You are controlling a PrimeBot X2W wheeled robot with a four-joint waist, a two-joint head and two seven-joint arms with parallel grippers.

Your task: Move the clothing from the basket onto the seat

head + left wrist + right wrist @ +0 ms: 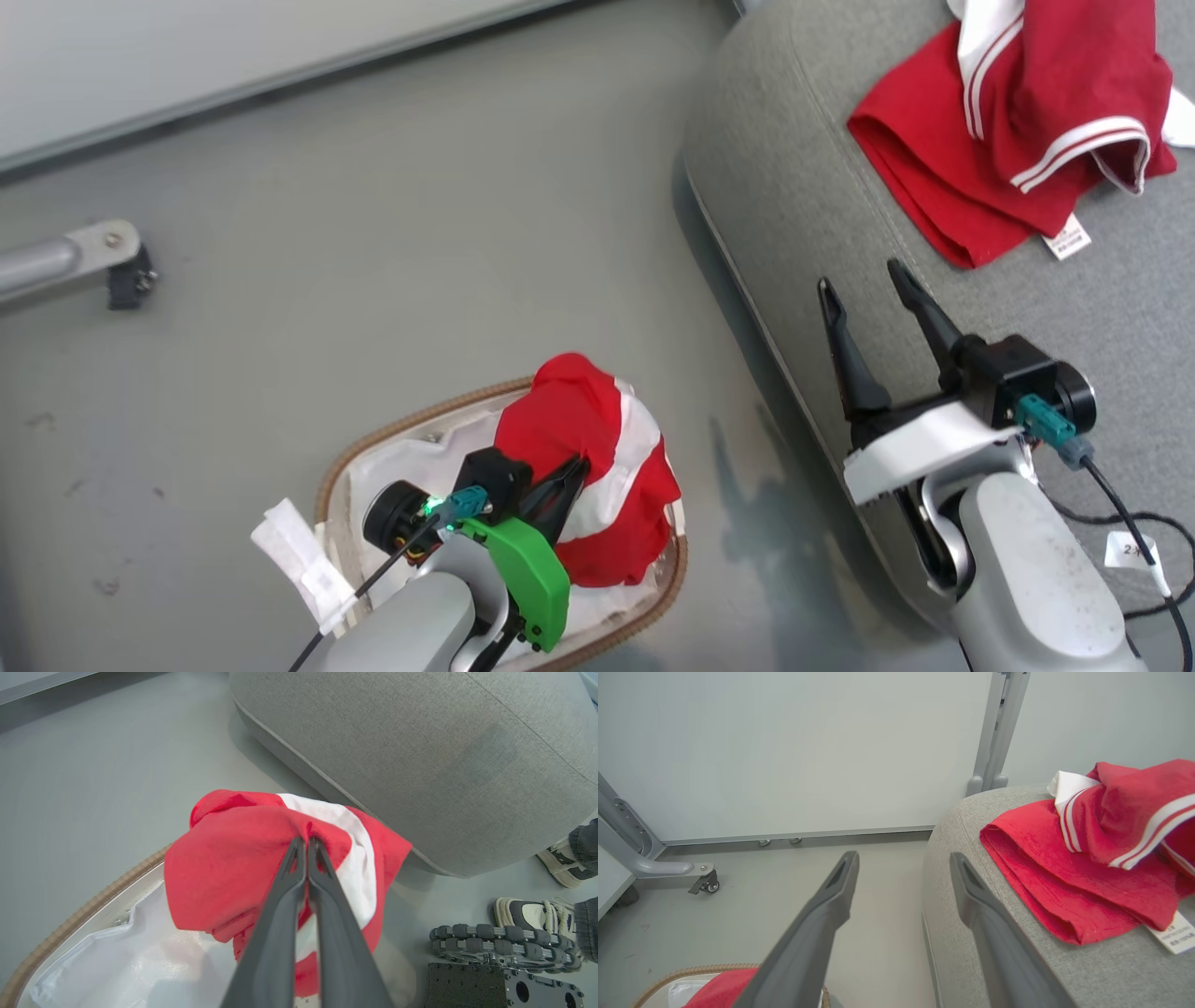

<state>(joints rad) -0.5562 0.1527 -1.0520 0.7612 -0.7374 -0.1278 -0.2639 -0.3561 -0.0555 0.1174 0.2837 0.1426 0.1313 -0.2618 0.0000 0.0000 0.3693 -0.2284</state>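
Head view: what has the left hand [306, 842] got?
— Its two fingers are pressed together on a bunched fold of a red garment [233, 858] with a white panel. The cloth drapes down from the fingertips on both sides.

And where is that garment?
— Over the basket [70, 926], toward the side nearest the seat [794, 187]. Its lower folds hang inside the brown rim, above the white liner [117, 961]. Whether they touch the liner I cannot tell.

The basket itself?
— On the grey floor [373, 233], just beside the seat's rounded corner.

Right hand [861, 275]?
— Spread wide and holding nothing. It hovers above the seat's near edge. In the right wrist view one finger lies over the floor side and the other over the cushion.

Anything on the seat?
— A second red garment [980, 159], crumpled, with white stripe trim and a small white label [1067, 238] sticking out at its near edge. It lies ahead of the right hand's fingertips, not touching them.

Anything else?
— In the left wrist view a person's shoes [528, 912] stand on the floor by the seat, next to the robot's wheeled base [504, 947].
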